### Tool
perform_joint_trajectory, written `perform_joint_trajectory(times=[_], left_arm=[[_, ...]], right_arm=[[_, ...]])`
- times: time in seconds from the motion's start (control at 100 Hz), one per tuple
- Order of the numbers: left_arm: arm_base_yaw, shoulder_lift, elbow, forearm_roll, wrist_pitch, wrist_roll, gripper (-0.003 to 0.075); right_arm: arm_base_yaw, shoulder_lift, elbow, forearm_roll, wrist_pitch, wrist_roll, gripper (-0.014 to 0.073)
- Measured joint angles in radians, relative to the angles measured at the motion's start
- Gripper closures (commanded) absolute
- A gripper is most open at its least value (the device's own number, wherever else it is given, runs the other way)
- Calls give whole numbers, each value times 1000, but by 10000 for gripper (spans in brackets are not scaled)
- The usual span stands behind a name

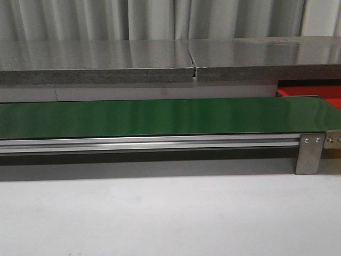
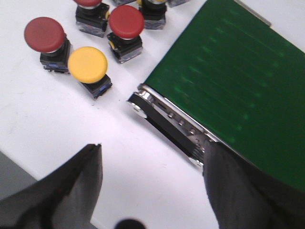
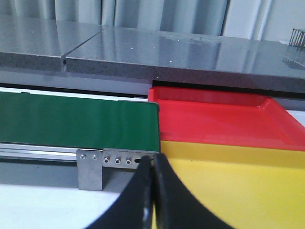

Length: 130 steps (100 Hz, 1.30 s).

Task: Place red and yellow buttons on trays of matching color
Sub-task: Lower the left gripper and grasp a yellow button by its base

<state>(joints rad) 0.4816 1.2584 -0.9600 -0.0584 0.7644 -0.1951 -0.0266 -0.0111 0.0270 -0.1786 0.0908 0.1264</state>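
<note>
In the left wrist view several buttons stand together on the white table: a yellow button, a red button, another red button, and more cut off at the frame edge. My left gripper hangs open above bare table beside them, holding nothing. The right wrist view shows a red tray and a yellow tray side by side at the belt's end. My right gripper is shut and empty, near the yellow tray's edge. The front view shows only a corner of the red tray.
A long dark green conveyor belt on an aluminium frame runs across the table, its roller end near the buttons. A metal bracket supports its other end. A grey stone ledge runs behind.
</note>
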Motion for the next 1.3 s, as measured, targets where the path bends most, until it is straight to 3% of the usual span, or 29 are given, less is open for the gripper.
perform_joint_trajectory(times=[0.51,1.13,1.3], left_arm=[[200,397,-246,-90,151,0,261],[207,648,-386,-133,138,0,262],[207,670,-388,-133,120,0,358]], right_arm=[[0,0,0,0,0,0,661],[0,0,0,0,0,0,661],[0,0,0,0,0,0,661]])
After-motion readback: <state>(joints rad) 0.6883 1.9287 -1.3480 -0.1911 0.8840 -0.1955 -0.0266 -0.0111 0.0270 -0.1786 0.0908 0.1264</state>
